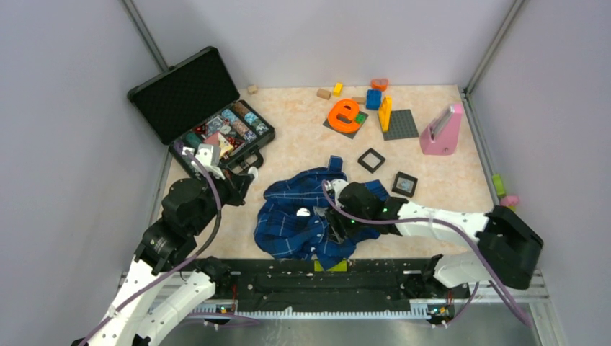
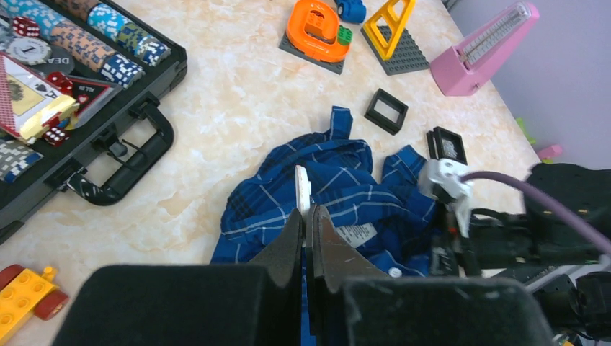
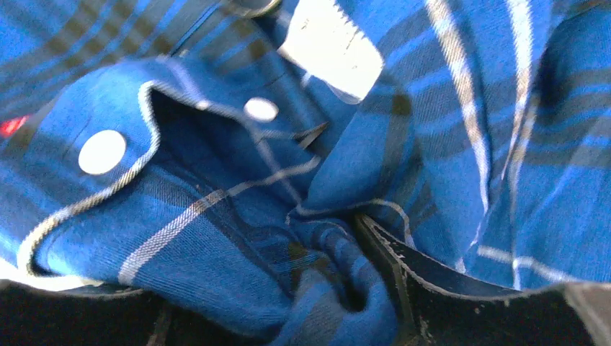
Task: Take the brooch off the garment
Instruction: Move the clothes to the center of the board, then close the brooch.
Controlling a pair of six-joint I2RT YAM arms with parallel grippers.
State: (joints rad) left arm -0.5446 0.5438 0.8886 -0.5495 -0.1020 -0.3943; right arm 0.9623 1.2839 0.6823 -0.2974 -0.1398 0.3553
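Between the tips of the left jaws, pinched edge-on with the jaws together on it: brooch [image 2: 302,189], a thin pale silvery disc, upper part clear of the fingertips, just off the upper-left edge of the garment [image 1: 288,209] on the side nearest the case. Garment itself dark blue plaid with thin pale lines, crumpled in a heap on the table [image 1: 302,137] close to the near edge, white label [image 2: 357,234] facing up near the middle, small white button [image 2: 395,272] just beside it. Right jaws sunk into the right side of the heap, standing apart with a bunched fold of cloth between them; cannot tell whether clamping that fold or only lying against it. Farther back, hollow black square frame [image 1: 371,160] just past the collar, second frame [image 1: 404,184] to its right. At back left, open black case [image 1: 191,90], foam lid raised, poker chips and cards in the tray, handle toward the garment. At back centre, orange letter e [image 1: 344,114] on a grey plate, yellow block [image 1: 385,113] upright on another grey plate. At back right, pink metronome [image 1: 441,130].
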